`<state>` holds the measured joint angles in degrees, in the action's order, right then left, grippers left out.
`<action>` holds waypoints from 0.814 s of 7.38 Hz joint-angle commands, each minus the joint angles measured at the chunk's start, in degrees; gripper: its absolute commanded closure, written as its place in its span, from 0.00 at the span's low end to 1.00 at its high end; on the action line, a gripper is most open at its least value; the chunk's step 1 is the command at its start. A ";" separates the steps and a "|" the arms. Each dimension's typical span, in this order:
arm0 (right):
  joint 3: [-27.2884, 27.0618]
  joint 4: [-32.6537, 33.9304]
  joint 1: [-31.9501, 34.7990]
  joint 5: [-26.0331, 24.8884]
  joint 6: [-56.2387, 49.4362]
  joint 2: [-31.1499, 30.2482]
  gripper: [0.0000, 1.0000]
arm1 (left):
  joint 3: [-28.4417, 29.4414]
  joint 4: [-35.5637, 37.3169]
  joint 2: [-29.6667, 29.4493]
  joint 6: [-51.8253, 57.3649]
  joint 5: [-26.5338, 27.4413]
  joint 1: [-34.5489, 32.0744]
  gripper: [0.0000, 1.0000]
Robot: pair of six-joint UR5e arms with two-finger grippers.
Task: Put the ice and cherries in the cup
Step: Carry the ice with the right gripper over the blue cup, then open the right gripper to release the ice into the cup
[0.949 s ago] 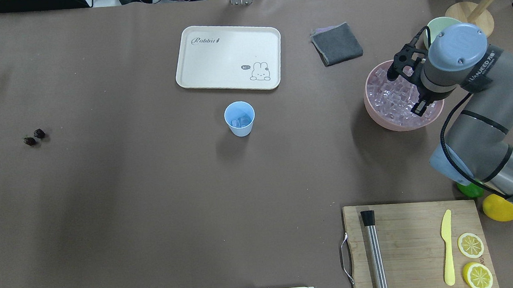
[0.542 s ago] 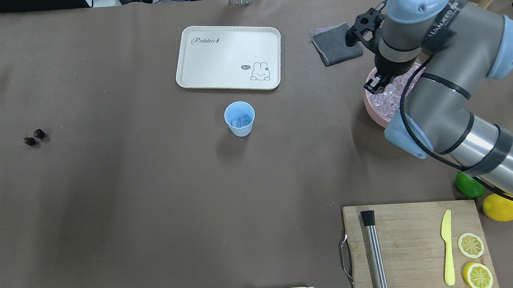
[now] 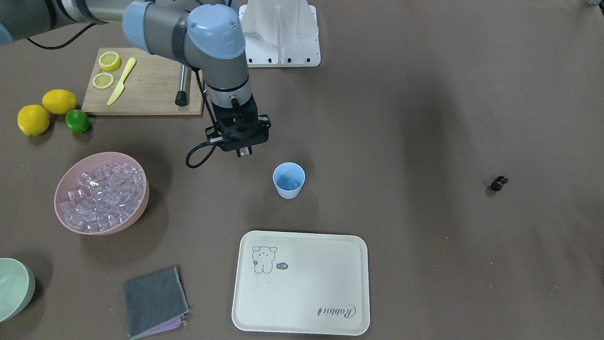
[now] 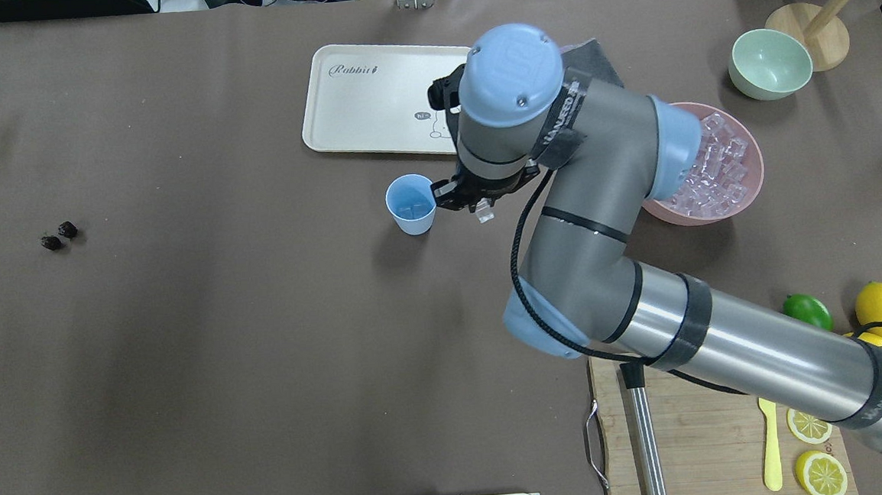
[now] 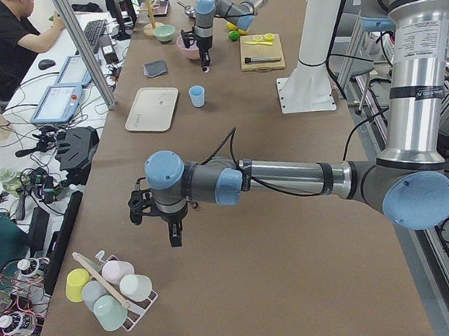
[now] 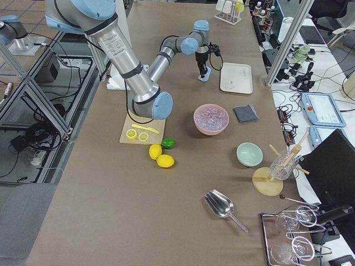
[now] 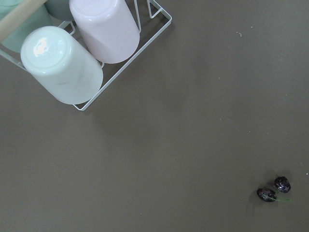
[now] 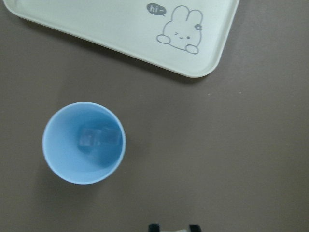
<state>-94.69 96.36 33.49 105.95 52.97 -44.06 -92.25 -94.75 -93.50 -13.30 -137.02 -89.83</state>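
Your right pincer (image 4: 482, 211) is pinching one clear ice cube (image 4: 486, 216) between its fingertips. It hangs near the middle of the desk (image 4: 226, 368), just beside the light-blue cup (image 4: 411, 203), on the side toward the right edge and not over the cup's mouth. The cup stands upright, just short of the cream rabbit tray (image 4: 378, 98) that lies toward the far edge, and ice cubes (image 8: 99, 138) lie at its bottom. More ice (image 3: 101, 193) is heaped in the pink bowl (image 3: 137, 212) toward the right edge. The two dark cherries (image 4: 58, 236) lie on the bare desk near the left edge, well apart from the cup. Your left pincer (image 5: 174, 236) points down over the desk's left end, with the cherries and some upturned pastel cups (image 7: 63, 67) below its camera. You cannot tell whether it is spread or pressed together.
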 commanded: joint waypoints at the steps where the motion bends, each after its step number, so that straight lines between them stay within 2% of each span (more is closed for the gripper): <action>1: 2.40 -3.19 -2.12 -2.50 3.90 2.31 0.81 | -0.03 0.00 -0.02 0.03 0.00 0.00 0.02; 3: 7.57 -14.57 -2.64 -3.38 4.16 2.23 0.80 | -0.03 0.00 0.07 0.03 0.00 0.00 0.02; 6: 8.12 -15.94 -2.29 -6.01 3.90 3.02 0.79 | 0.23 0.09 0.07 0.03 0.00 -0.08 0.02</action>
<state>-86.93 81.04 31.09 100.74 56.94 -41.28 -92.08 -94.72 -93.43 -13.27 -137.02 -89.85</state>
